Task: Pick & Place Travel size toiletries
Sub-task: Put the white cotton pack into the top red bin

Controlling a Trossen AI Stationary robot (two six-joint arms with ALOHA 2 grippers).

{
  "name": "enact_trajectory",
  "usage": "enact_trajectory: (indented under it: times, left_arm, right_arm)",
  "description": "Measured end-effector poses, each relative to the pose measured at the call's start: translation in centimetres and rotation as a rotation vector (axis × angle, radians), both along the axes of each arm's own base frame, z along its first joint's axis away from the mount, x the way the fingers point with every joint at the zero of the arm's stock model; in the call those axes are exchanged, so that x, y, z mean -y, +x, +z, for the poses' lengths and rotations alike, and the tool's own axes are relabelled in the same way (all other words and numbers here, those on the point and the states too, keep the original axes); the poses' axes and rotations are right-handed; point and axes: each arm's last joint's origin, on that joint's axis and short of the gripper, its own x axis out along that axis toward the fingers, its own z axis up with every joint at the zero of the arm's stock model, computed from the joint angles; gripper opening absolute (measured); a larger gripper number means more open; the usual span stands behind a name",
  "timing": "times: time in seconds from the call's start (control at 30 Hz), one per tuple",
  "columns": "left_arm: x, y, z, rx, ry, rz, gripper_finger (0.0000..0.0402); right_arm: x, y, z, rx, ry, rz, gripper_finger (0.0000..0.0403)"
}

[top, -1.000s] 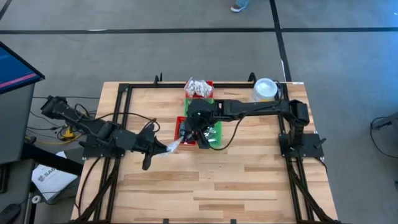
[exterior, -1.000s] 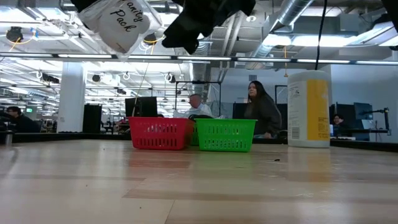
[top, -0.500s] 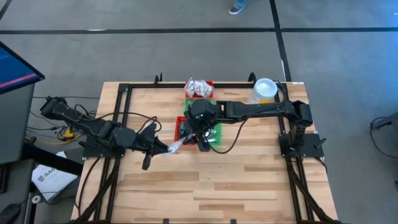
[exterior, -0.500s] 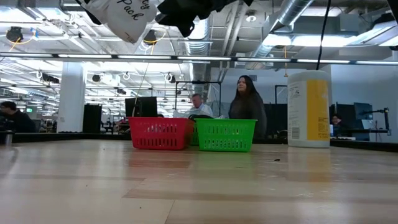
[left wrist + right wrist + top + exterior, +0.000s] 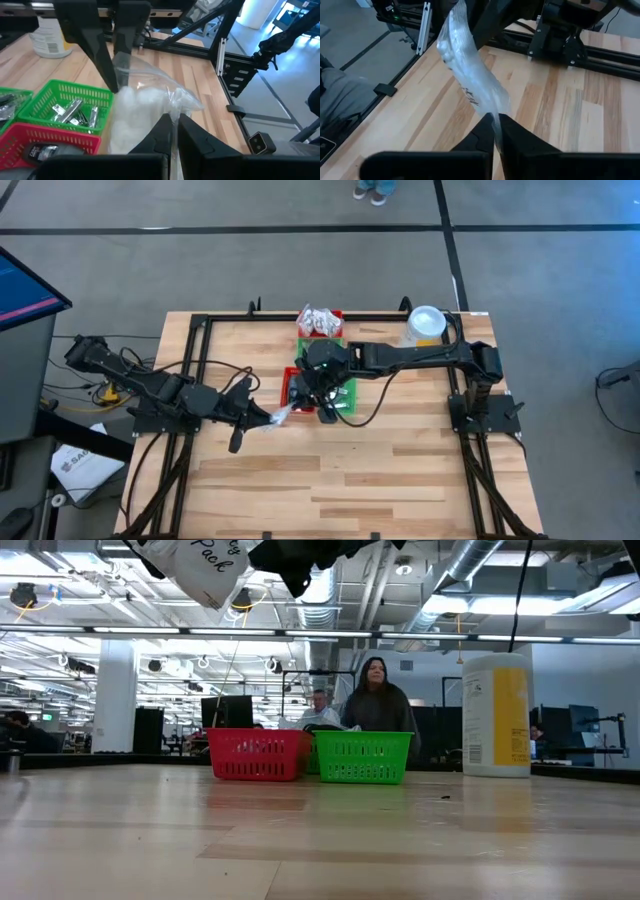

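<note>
A clear plastic bag (image 5: 284, 412) with black print and something white inside hangs in the air between both grippers, above the table (image 5: 380, 480). My left gripper (image 5: 267, 420) is shut on its left end; my right gripper (image 5: 324, 410) is shut on its right end. In the low view the bag (image 5: 196, 568) shows at the top beside a dark gripper. Below it stand a red basket (image 5: 30, 137) with a dark item and a green basket (image 5: 60, 100) with silvery tubes. A farther red basket (image 5: 320, 318) holds white sachets. My left gripper pinches the bag's edge (image 5: 172, 107) between its two fingers, coming level from the table's left. The bag is lifted clear and stretches away toward the other gripper. My right gripper pinches the bag's opposite edge (image 5: 492, 114) between its two fingers, slanting down toward the table's left. The film runs from there toward the left gripper and stays off the table.
A tall yellow canister with a white lid (image 5: 425, 325) stands at the far right corner (image 5: 497, 715). Black frame rails (image 5: 200, 370) run along the table's left, right and far edges. Bare wood lies on the near half. A person (image 5: 375, 705) stands beyond the table.
The bag, held by both grippers, rose a little and shifted slightly toward the right arm in the first half second, then stayed put. Behind the table a person walked leftward in the low view.
</note>
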Motion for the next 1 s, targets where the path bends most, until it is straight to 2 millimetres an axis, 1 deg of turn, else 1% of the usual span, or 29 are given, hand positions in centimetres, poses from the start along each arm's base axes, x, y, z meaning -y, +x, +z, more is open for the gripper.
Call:
enact_trajectory:
  times: [0.03,0.2,0.5,0.8,0.9,1.0]
  left_arm:
    - [0.0,0.0,0.0,0.001,0.009,-0.003,0.0006]
    - [-0.1,0.0,0.0,0.007,0.041,0.024,0.0025]
    - [-0.1,0.0,0.0,0.008,0.049,0.032,0.0063]
    - [-0.4,0.0,0.0,0.018,0.106,0.121,0.0103]
    - [-0.5,0.0,0.0,0.019,0.118,0.139,0.012]
    - [-0.5,0.0,0.0,0.02,0.12,0.143,0.0136]
  right_arm:
    - [0.0,0.0,0.0,0.001,-0.002,0.002,0.0009]
    - [-0.2,-0.1,-0.1,-0.007,-0.012,0.014,0.0003]
    - [-0.3,-0.2,-0.2,-0.021,-0.013,0.018,0.0001]
    - [-0.3,-0.4,-0.5,-0.062,-0.009,0.016,0.0]
    - [0.1,-0.5,-0.6,-0.078,-0.008,0.001,0.0]
    - [1.1,-0.6,-0.7,-0.102,0.008,-0.033,0.0]
